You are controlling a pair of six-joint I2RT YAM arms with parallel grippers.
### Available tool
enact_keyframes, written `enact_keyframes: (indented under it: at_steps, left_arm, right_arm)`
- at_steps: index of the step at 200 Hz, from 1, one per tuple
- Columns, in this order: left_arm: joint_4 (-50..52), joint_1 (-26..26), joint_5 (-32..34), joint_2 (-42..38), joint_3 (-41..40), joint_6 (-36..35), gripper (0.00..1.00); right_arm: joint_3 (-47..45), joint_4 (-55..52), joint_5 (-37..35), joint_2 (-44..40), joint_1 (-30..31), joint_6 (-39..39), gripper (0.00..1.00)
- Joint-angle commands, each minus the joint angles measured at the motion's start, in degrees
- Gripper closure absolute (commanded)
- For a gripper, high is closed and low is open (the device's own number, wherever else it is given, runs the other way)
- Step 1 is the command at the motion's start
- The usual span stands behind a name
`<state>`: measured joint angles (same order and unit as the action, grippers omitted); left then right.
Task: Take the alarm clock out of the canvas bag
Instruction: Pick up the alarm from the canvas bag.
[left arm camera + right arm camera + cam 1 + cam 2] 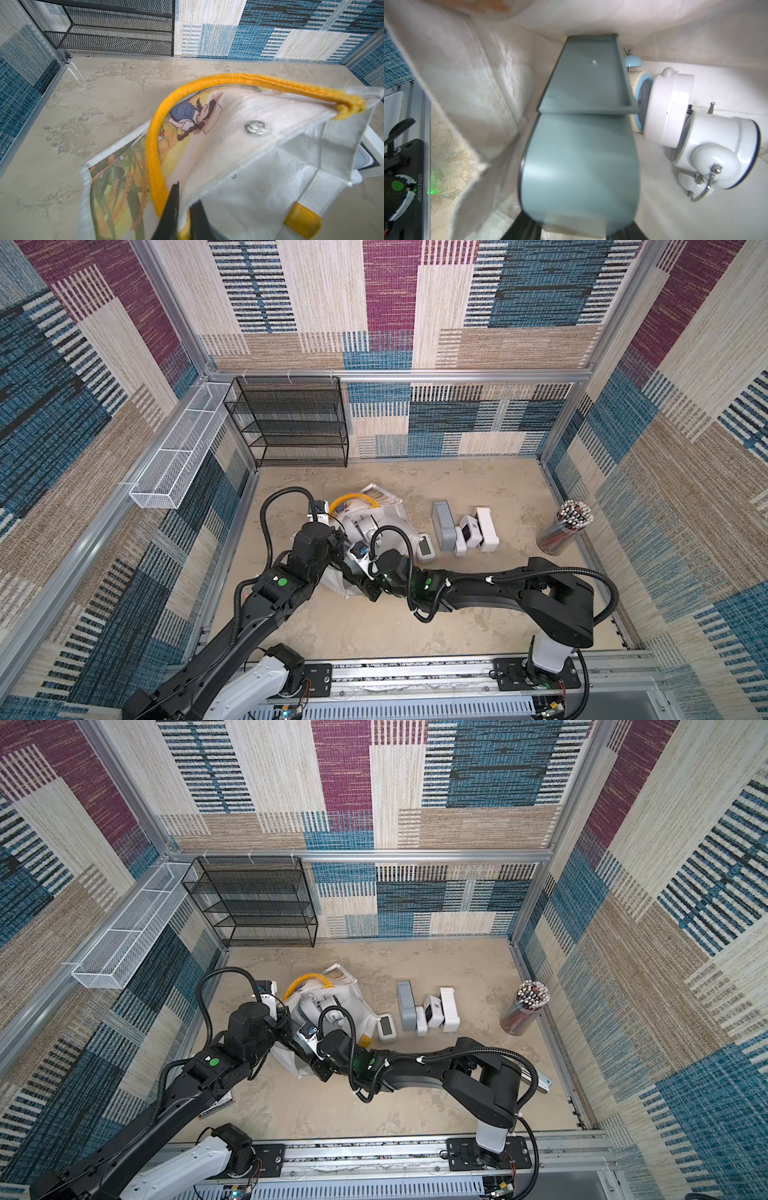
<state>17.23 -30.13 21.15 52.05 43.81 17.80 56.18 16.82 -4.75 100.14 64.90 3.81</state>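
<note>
Right wrist view, and we are inside the white canvas bag with yellow strap handles [388, 512]! The right gripper [577, 225] has its jaws clamped on the near end of a grey-green slab-shaped alarm clock [581, 149]. Its long axis runs straight away from the hand, deeper into the bag, so a straight pull back along that line looks like the way out. Beside it lie three more, packed close: one pale-blue twin-bell clock [636, 97] and two white round clocks [668, 108].

Left gripper [185, 216]? Pinched tight on the bag's rim by the yellow handle [153, 145], propping the mouth.

In both top views the bag lies left of the middle of the bench [374, 635]. Just right of it stand one grey boxy clock [442, 524] and four white boxy ones [487, 533] in a row. One clear jar of pencils [561, 531] sits near the right edge.
</note>
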Motion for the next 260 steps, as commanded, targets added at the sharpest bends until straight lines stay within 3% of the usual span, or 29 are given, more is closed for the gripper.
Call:
enact_keyframes:
  at_steps: [1,260]
  left_arm:
    - [1.22,0.09,2.06,-0.21,-0.27,0.13,1.0]
    - [6.57,1.39,8.36,-0.74,-0.83,2.34,1.0]
  right_arm:
    - [-1.16,4.42,-0.53,-2.08,0.05,0.29,0.77]
    - [-23.43,4.28,-5.85,-34.72,0.05,1.37,0.78]
